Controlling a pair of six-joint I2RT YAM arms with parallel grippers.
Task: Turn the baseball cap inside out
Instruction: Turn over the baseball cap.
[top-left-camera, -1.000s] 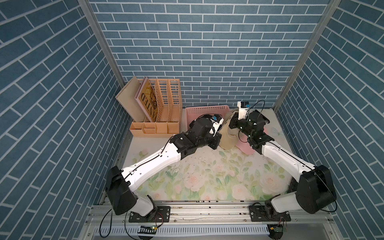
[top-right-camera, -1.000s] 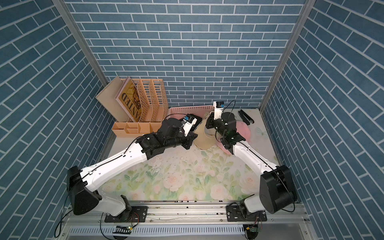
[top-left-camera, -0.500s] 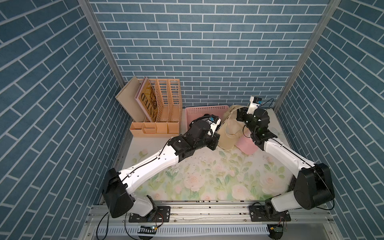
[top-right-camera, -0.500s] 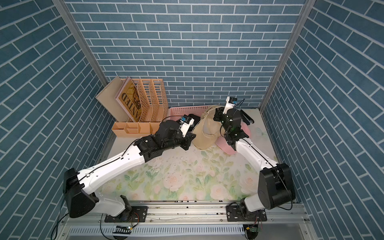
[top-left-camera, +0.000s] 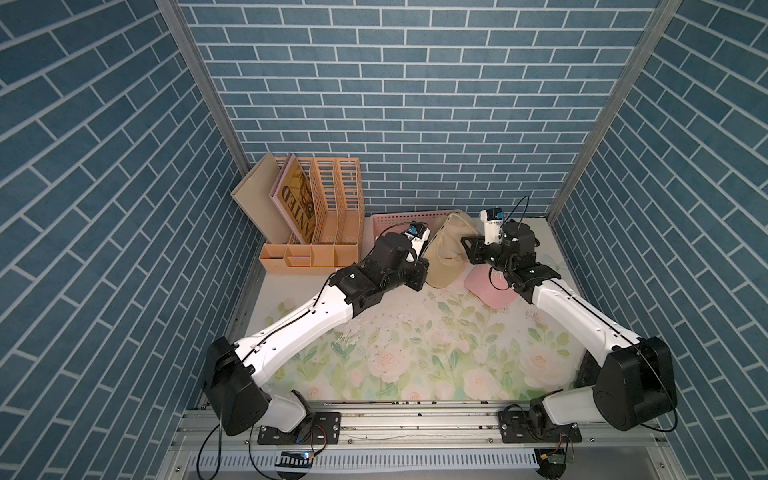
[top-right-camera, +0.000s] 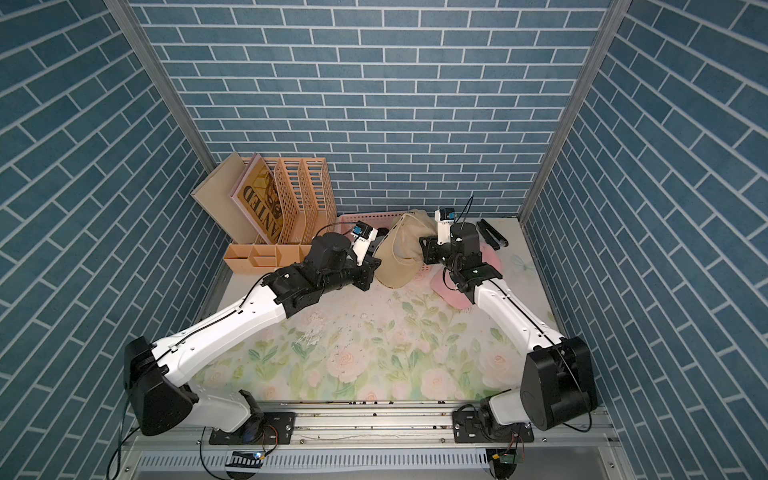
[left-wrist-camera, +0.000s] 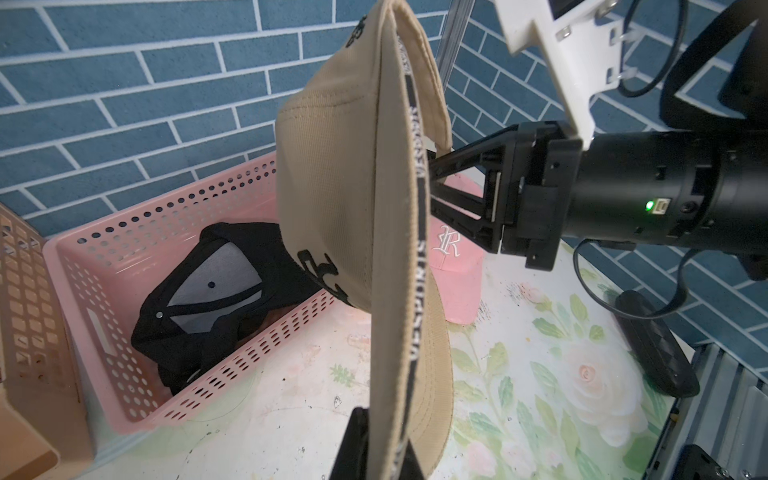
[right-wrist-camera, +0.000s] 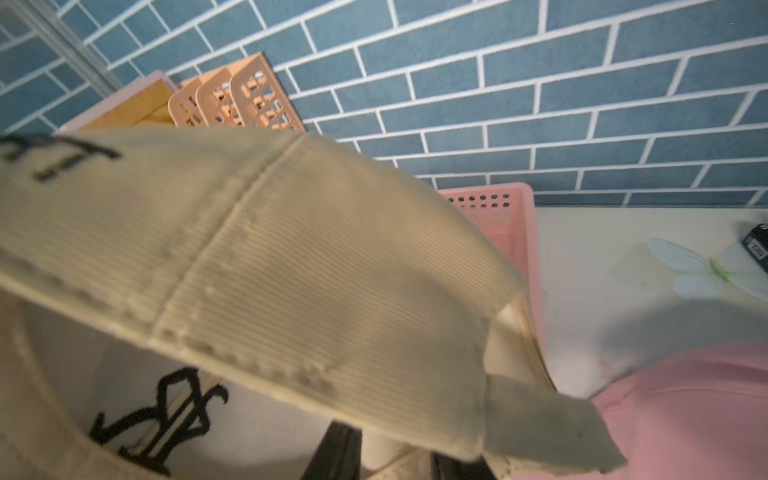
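A beige corduroy baseball cap (top-left-camera: 446, 253) (top-right-camera: 401, 253) hangs upright between both arms, above the mat beside the pink basket. My left gripper (left-wrist-camera: 384, 453) (top-left-camera: 428, 277) is shut on its lower rim, right where the lettered black band (left-wrist-camera: 419, 257) ends. My right gripper (left-wrist-camera: 432, 178) (top-left-camera: 463, 249) reaches in from the opposite side, its tips hidden behind the rim. In the right wrist view the cap (right-wrist-camera: 311, 257) drapes over the right gripper (right-wrist-camera: 395, 457). Its dark fingers (right-wrist-camera: 336, 453) stand apart, open, with beige cloth lying loosely between them.
The pink basket (left-wrist-camera: 83, 266) holds a black cap (left-wrist-camera: 216, 299). A pink cap (top-left-camera: 490, 286) (left-wrist-camera: 457, 266) lies on the mat under the right wrist. An orange file rack (top-left-camera: 328, 199) with a book stands at the back left, and a black bar (top-right-camera: 490, 235) lies at the back right.
The right gripper's jaws have parted. That arm swung up toward the back wall and came back down to the cap's right side. The left gripper keeps its hold.
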